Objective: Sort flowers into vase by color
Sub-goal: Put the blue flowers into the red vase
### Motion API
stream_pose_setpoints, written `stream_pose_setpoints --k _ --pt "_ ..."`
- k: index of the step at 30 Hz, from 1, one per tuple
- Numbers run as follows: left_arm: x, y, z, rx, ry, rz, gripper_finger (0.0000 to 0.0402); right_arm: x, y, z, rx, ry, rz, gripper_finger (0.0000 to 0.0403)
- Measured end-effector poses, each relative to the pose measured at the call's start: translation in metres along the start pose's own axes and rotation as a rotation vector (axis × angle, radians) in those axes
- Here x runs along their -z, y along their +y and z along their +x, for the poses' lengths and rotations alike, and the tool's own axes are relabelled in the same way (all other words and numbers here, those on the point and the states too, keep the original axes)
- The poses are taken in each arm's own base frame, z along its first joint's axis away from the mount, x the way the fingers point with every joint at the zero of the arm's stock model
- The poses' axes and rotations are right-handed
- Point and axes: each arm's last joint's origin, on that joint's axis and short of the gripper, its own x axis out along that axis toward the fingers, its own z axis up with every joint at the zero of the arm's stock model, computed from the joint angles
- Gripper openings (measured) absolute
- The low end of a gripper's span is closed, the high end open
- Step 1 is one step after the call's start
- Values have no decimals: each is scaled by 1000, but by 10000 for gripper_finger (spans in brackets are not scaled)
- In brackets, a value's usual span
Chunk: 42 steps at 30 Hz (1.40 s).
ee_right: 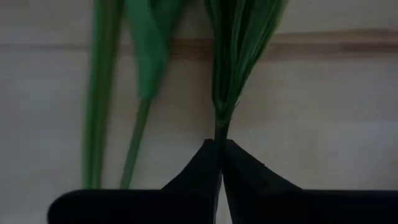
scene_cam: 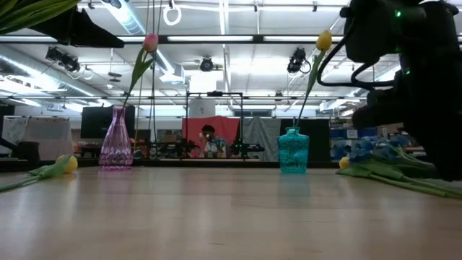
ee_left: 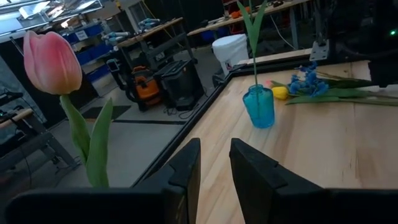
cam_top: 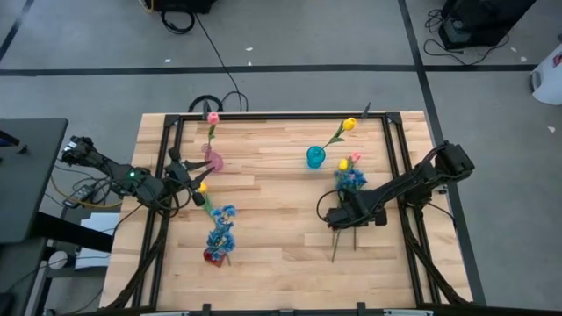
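High view: right gripper (cam_top: pixel 336 217) pinched on the green stem of a blue blossom spray (cam_top: pixel 350 180) lying on the wooden table (cam_top: pixel 281 254) near the teal glass vase (cam_top: pixel 315 157). Left gripper (cam_top: pixel 180 170) beside the pink glass vase (cam_top: pixel 213 161), fingers slightly parted, empty.

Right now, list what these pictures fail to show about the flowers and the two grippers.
- Right gripper: the right wrist view shows fingers shut on a green stem, but its blossom is cut off by the picture's edge, so its colour is unknown.
- Flowers in the pile: high view, right arm covers the stems.
- Red vase: high view, blue spray hides its mouth.
- Left gripper: open, holding nothing.
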Motion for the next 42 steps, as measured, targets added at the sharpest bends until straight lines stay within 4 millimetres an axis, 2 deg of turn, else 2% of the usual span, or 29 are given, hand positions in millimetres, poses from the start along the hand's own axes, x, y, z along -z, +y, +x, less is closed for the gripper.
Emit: stream_pose_setpoints --k 4,7,17,23,29,32,37,42 --pt "0 0 0 -6 -2 -3 92 1 3 -11 -37 -57 -130 20" --pt "-1 1 0 -26 -5 -9 92 3 11 -24 -86 -134 -297 12" --pt "-8 3 0 -57 -41 39 92 12 42 -81 -272 -366 -773 16" --pt "-10 4 -1 -83 -48 -16 92 15 63 -112 -453 -484 -922 16" --pt "-10 1 0 9 -65 -93 92 16 88 -137 -711 -632 -1050 16" --pt "-9 1 -1 69 -81 -113 92 17 95 -145 -793 -702 -1105 16" --pt "-1 5 -7 127 -127 -179 92 18 100 -152 -835 -804 -1192 16" --pt "3 6 -13 225 -190 -235 92 4 108 -158 -893 -846 -1245 16"
